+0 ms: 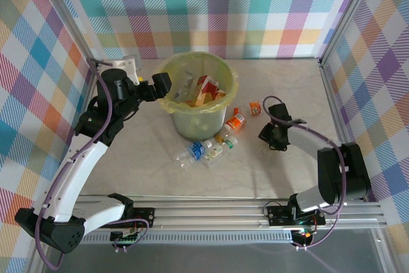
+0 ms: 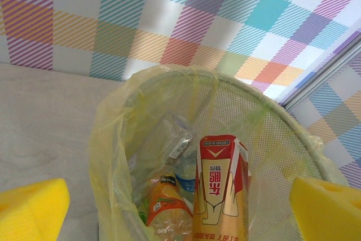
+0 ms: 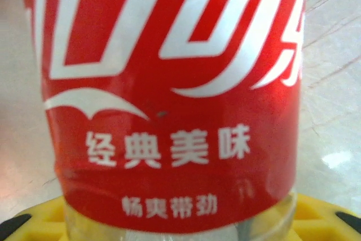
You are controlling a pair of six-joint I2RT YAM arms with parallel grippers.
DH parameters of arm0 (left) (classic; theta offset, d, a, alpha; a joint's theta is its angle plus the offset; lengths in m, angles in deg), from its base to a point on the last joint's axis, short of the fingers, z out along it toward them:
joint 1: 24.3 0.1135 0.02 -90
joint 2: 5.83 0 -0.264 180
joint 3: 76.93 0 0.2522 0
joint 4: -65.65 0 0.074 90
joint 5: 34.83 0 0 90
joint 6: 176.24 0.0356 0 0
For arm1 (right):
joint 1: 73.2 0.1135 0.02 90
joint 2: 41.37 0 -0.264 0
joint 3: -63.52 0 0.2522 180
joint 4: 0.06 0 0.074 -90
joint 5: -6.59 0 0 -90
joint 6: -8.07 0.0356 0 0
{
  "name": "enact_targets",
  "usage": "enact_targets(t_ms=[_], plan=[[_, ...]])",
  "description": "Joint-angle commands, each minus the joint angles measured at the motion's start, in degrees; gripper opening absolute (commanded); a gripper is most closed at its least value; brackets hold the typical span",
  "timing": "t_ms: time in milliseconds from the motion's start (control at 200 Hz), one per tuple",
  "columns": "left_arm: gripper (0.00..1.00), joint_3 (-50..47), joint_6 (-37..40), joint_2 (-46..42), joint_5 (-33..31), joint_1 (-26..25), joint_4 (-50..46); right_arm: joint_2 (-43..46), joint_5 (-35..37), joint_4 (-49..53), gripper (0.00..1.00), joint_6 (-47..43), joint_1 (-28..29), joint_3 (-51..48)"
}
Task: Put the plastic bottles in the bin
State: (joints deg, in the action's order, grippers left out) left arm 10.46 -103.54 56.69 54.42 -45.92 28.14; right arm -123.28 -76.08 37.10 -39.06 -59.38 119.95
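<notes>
The bin (image 1: pixel 199 127), a pale green bucket with a yellow-green liner, stands at mid table. It holds a red-and-gold carton (image 2: pixel 221 187), an orange-labelled bottle (image 2: pixel 164 210) and a clear crushed one (image 2: pixel 169 142). My left gripper (image 1: pixel 162 85) hovers open over the bin's left rim, its yellow pads (image 2: pixel 31 211) wide apart with nothing between them. In front of the bin lie several plastic bottles: a blue-labelled one (image 1: pixel 194 152), a green-labelled one (image 1: pixel 215 151) and an orange-labelled one (image 1: pixel 236 120). My right gripper (image 1: pixel 273 133) is low on the table to the right, its pads (image 3: pixel 34 221) closing around a red-labelled bottle (image 3: pixel 169 94).
A small orange carton-like item (image 1: pixel 254 109) lies right of the bin. Metal frame rails (image 1: pixel 255 212) run along the near edge. Checked walls close in the back and both sides. Bare tabletop (image 1: pixel 147 164) lies left of the loose bottles.
</notes>
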Motion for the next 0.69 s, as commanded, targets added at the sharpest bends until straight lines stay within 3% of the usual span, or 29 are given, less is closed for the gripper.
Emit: enact_targets(t_ms=[0, 230, 405, 690], plan=[[1.0, 0.2, -1.1, 0.1, 1.6, -0.3, 1.7, 6.6, 0.0, 1.0, 0.47, -3.3, -0.2, -0.8], [1.0, 0.6, -2.2, 0.7, 6.2, -0.3, 3.6, 23.1, -4.3, 0.3, 0.47, -9.9, 0.1, -2.0], [1.0, 0.8, -4.4, 2.4, 11.3, -1.1, 7.0, 33.3, -11.5, -2.8, 0.46, -14.8, 1.9, -1.5], [1.0, 4.7, -4.8, 7.3, 21.5, -6.3, 11.1, 38.7, -21.3, -11.0, 0.46, -20.9, 10.0, 1.1]])
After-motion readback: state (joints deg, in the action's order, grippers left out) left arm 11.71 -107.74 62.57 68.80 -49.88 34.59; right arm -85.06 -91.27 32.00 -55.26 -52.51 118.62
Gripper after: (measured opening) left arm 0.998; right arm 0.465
